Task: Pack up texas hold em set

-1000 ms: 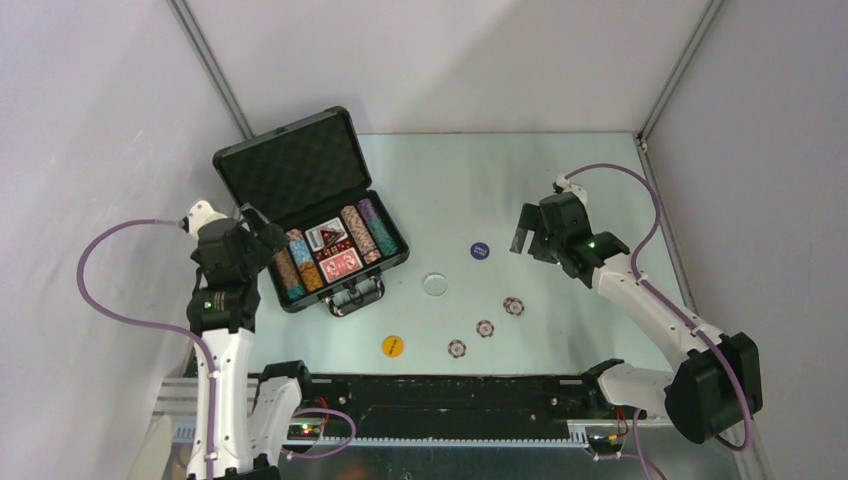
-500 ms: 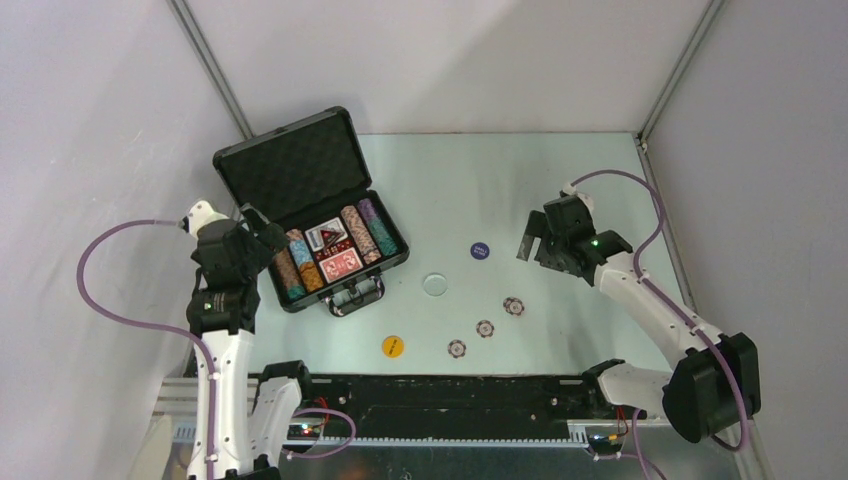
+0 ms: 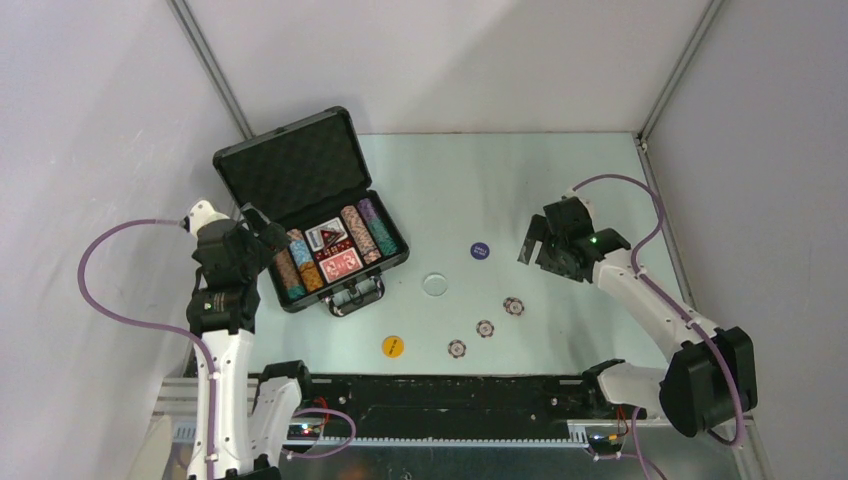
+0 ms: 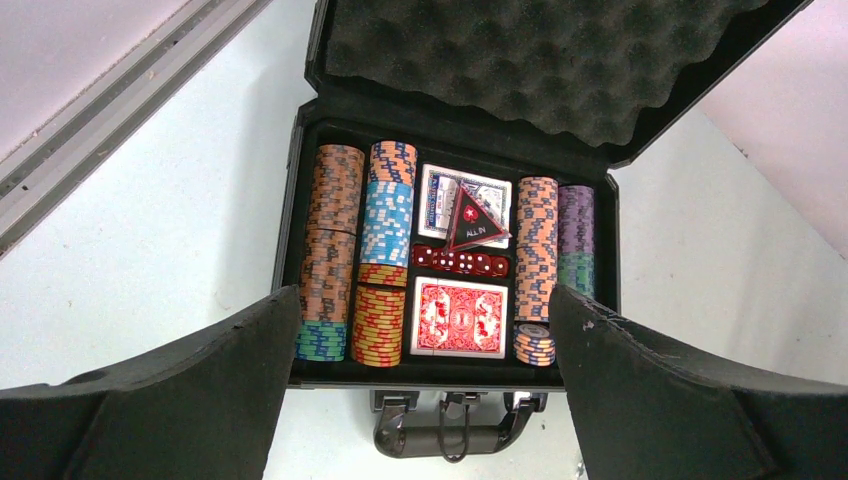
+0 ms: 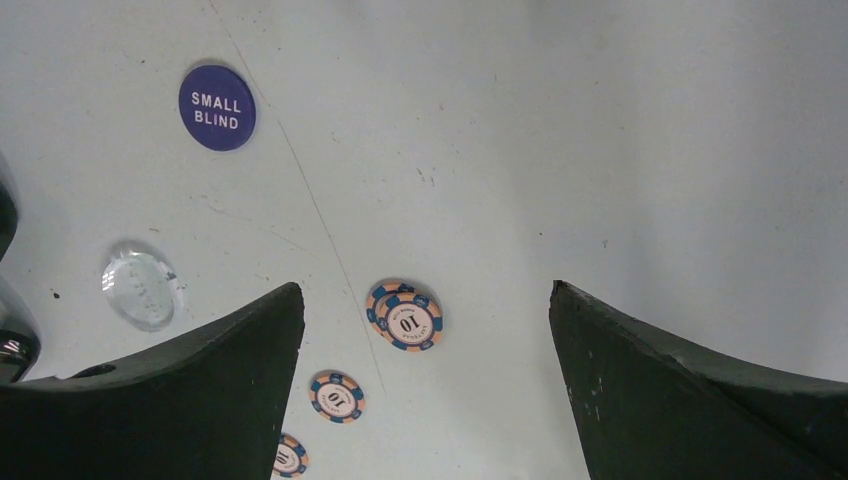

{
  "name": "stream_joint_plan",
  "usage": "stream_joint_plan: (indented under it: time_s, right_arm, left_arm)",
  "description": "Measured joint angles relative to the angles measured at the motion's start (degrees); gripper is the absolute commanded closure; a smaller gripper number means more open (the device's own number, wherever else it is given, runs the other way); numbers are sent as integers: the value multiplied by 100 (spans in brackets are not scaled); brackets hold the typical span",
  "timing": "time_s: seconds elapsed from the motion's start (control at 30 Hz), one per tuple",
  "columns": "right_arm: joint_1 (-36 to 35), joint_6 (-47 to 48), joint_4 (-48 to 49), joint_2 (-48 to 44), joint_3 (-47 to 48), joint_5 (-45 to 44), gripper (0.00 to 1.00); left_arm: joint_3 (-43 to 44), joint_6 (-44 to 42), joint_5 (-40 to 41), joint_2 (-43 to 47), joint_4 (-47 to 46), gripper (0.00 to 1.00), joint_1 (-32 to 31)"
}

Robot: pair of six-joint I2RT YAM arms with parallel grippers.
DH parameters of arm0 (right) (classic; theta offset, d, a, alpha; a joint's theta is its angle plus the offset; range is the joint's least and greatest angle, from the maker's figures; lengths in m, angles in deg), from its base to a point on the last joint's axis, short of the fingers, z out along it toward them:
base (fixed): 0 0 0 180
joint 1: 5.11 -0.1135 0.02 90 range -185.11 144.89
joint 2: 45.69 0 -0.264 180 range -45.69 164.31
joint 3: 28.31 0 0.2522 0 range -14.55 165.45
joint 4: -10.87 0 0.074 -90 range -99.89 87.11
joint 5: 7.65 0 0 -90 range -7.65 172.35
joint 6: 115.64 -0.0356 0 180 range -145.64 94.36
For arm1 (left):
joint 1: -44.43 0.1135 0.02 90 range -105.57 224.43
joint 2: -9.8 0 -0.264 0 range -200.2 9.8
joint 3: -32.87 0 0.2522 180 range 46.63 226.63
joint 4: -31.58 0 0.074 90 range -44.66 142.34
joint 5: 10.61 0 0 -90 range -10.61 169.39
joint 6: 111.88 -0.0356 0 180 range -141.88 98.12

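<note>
The black briefcase (image 3: 345,284) lies open at the left, its foam lid (image 3: 290,168) up. It holds rows of striped chips (image 4: 386,220), a red deck (image 4: 460,317), a blue deck (image 4: 440,197), red dice (image 4: 462,262) and an "ALL IN" triangle. My left gripper (image 3: 262,232) hovers open just left of the case, facing it (image 4: 422,297). Three loose chip spots (image 3: 514,306) (image 3: 485,328) (image 3: 457,348) lie on the table. My right gripper (image 3: 530,242) hangs open above them (image 5: 427,292), nothing between its fingers. The nearest pile (image 5: 405,315) looks like two overlapping chips.
A blue "SMALL BLIND" disc (image 3: 481,251) (image 5: 217,107), a clear disc (image 3: 435,284) (image 5: 142,290) and a yellow disc (image 3: 393,346) lie on the pale table between the case and the chips. The case handle (image 4: 450,440) points toward the arm bases. White walls enclose the table.
The right gripper has drifted slightly to the right and toward the near edge, still open. The left arm and all objects have stayed put.
</note>
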Motion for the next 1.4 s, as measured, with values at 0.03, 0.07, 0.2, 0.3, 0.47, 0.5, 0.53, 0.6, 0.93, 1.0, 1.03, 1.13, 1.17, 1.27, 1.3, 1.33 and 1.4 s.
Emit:
stream_joint_plan:
  time_s: [0.03, 0.07, 0.2, 0.3, 0.47, 0.5, 0.53, 0.6, 0.93, 1.0, 1.03, 1.13, 1.17, 1.27, 1.3, 1.33, 1.4]
  right_arm:
    - [7, -22, -11, 9, 0, 0, 4]
    - [17, -44, -28, 13, 0, 2, 4]
    - [48, -103, -92, 76, 0, 52, 5]
    - [22, -155, -105, 173, 0, 114, 6]
    - [-127, -264, -96, 343, -2, 160, 9]
    - [-162, -280, -92, 415, -2, 162, 9]
    - [-201, -304, -85, 479, -2, 164, 9]
    - [-286, -356, -76, 643, -2, 177, 9]
    - [-885, -592, 15, 1051, -9, 138, 9]
    - [-960, -656, 26, 1075, -9, 120, 9]
    - [-981, -673, 26, 1106, -9, 81, 8]
    - [-990, -706, 13, 1182, -13, 4, 8]
    - [-990, -708, 11, 1207, -13, -28, 8]
    - [-990, -710, 13, 1233, -15, -87, 8]
    - [-990, -710, 15, 1233, -15, -94, 8]
    - [-990, -710, 17, 1231, -15, -98, 8]
    - [-990, -708, 22, 1231, -15, -105, 9]
  left_arm:
    - [0, -2, -7, -4, 0, 2, 2]
    - [0, -2, -13, -7, -2, 2, 2]
    - [0, -2, -42, -61, -39, 2, 2]
    - [-2, -2, -44, -87, -39, 2, 2]
    - [-4, -4, -50, -87, -42, 2, 2]
    - [-4, -4, -50, -85, -42, 2, 2]
    - [-4, -4, -50, -85, -42, 2, 2]
    - [-7, -2, -50, -85, -44, 2, 4]
    - [-35, -2, -144, -122, -105, 2, 9]
    - [-52, -2, -160, -125, -118, 2, 9]
    - [-63, -2, -166, -125, -122, 2, 9]
    - [-76, -2, -184, -118, -125, 2, 11]
    - [-79, -2, -186, -118, -127, 2, 11]
    - [-79, -2, -199, -118, -127, 2, 13]
    - [-79, -2, -201, -118, -127, 0, 13]
    - [-79, -4, -203, -118, -127, 2, 13]
    - [-79, -4, -212, -120, -133, 5, 13]
